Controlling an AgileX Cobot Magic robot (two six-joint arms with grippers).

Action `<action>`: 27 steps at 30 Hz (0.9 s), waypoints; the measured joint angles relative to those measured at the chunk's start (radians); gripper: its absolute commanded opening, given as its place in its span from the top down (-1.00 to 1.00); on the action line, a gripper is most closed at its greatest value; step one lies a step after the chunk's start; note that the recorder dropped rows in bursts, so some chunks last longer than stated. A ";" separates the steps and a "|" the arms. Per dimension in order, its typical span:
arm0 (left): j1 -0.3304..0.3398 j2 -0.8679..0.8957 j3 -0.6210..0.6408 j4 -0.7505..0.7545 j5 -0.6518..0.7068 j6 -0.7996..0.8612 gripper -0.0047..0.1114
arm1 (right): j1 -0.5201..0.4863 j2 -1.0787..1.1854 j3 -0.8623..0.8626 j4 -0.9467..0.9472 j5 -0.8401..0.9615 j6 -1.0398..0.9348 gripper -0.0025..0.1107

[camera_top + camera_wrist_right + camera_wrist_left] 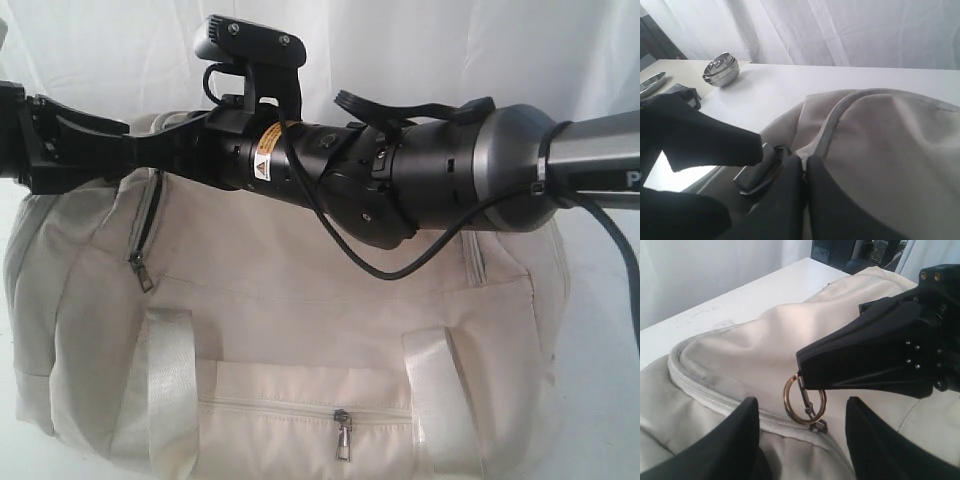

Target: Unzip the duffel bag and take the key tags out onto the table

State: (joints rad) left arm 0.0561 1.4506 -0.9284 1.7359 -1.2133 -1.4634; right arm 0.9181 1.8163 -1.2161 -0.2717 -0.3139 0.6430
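Observation:
The cream duffel bag (300, 330) fills the table (765, 295), and the stretches of its top zipper (705, 395) that show are closed. A brass ring zipper pull (805, 401) stands up from the slider. My right gripper (802, 374) reaches across from the right and is shut on the ring's top edge. In its own view the two right fingertips (805, 160) are pressed together over the zipper seam (832, 125). My left gripper (802, 405) is open, one finger on either side of the ring, touching nothing. The key tags are hidden.
Stacked steel bowls (721, 70), a flat metal dish (652, 82) and a dark object (687, 95) sit on the table beyond the bag's end. The bag's front has white webbing handles (170, 390), a zipped pocket (343, 435) and a side zipper pull (140, 272). A white curtain hangs behind.

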 measured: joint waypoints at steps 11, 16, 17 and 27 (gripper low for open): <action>0.000 0.000 0.000 0.007 0.061 0.113 -0.20 | -0.020 0.000 0.000 0.000 -0.031 -0.002 0.96; 0.000 -0.013 0.000 0.009 0.045 0.105 -0.21 | -0.027 0.000 0.000 0.002 -0.039 -0.002 0.96; 0.000 -0.027 0.004 0.009 0.041 0.099 -0.21 | -0.035 0.000 0.000 0.002 -0.048 -0.002 0.96; -0.027 -0.051 0.004 0.012 0.101 0.034 -0.21 | -0.064 0.131 -0.181 0.000 -0.116 -0.002 0.96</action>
State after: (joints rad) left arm 0.0293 1.4000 -0.9247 1.7475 -1.1124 -1.4299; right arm 0.8540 1.9476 -1.3973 -0.2717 -0.4297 0.6413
